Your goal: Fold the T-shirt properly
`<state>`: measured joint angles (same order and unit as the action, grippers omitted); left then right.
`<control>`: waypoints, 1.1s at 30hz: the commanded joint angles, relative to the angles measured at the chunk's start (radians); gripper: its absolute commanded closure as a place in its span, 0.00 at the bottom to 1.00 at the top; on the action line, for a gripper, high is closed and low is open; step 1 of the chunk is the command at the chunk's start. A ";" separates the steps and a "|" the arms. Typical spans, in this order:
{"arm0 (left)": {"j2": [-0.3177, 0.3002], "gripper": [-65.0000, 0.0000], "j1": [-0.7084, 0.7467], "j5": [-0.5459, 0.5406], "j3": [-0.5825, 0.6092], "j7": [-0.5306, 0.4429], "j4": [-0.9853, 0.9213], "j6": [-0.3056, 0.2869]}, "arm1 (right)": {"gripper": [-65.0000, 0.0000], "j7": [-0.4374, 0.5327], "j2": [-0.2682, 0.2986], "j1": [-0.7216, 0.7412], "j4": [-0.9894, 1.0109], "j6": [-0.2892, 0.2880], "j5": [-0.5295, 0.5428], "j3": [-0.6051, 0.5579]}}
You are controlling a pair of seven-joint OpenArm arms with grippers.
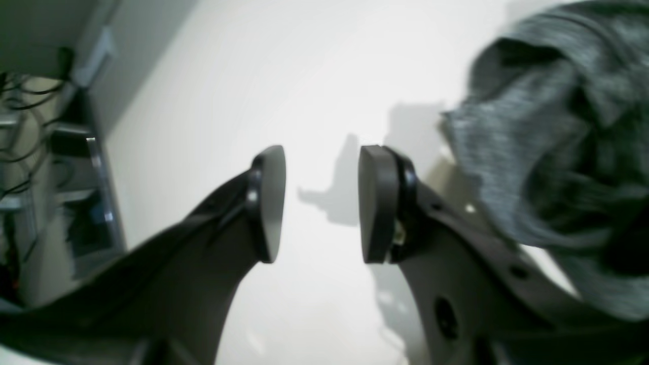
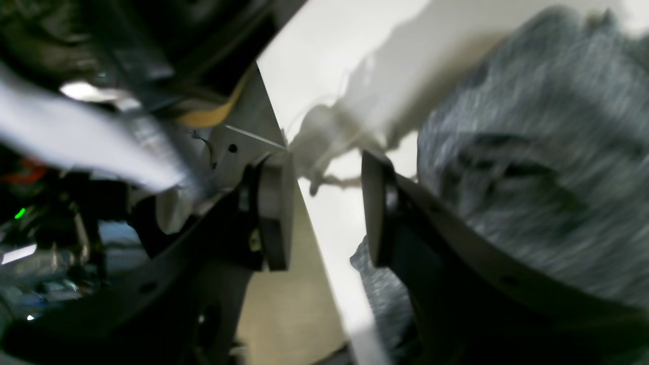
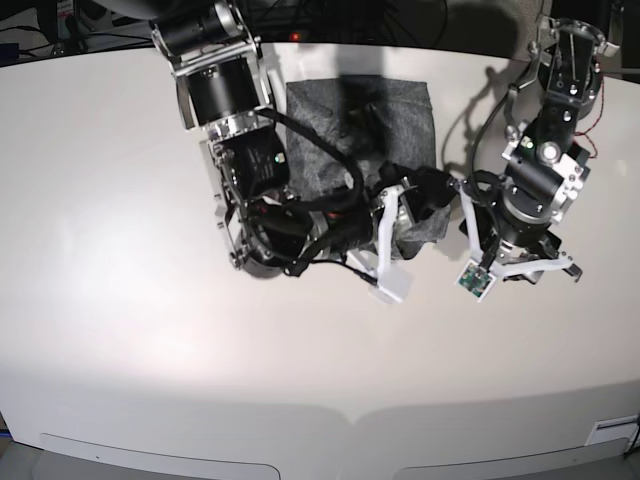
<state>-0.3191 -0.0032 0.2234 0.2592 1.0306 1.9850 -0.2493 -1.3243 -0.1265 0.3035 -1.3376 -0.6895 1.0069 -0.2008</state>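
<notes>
Folding underway: grey T-shirt [image 3: 345, 135] lying part-folded on desk [image 3: 120, 330]. Left tool [image 1: 322, 203] and right tool [image 2: 327, 213] both hanging spread, pinching nothing, shirt just beside each. Next likely calling for regrasping an edge.

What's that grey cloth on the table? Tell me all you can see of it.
It is the T-shirt, a heather-grey knit of thin, soft-looking fabric with no print visible. It lies on the white table between the two arms, already gathered into a rough rectangle with a rumpled near edge. In the blurred wrist views its folds bunch up beside each claw, yet nothing sits between the pads of the left claw or the right claw.
</notes>
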 commanded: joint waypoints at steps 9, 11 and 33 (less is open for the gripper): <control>-0.022 0.65 -0.016 0.051 -0.004 -0.014 0.016 0.097 | 0.64 0.068 0.005 0.138 -0.022 -0.009 -0.135 0.307; -0.022 0.65 -0.016 -0.022 -0.004 -0.013 0.016 0.117 | 0.64 0.073 0.033 0.139 -0.022 -0.009 -0.170 0.361; 0.039 0.65 0.012 -0.669 -0.002 -0.076 -0.031 -0.343 | 0.64 0.005 0.486 -0.080 -0.022 -0.009 -0.003 0.615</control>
<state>-0.2768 0.0143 -0.4313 0.2611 0.9642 1.9442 -0.5877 -1.3270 0.3466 0.2016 -1.3426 -0.6933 0.9745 0.4114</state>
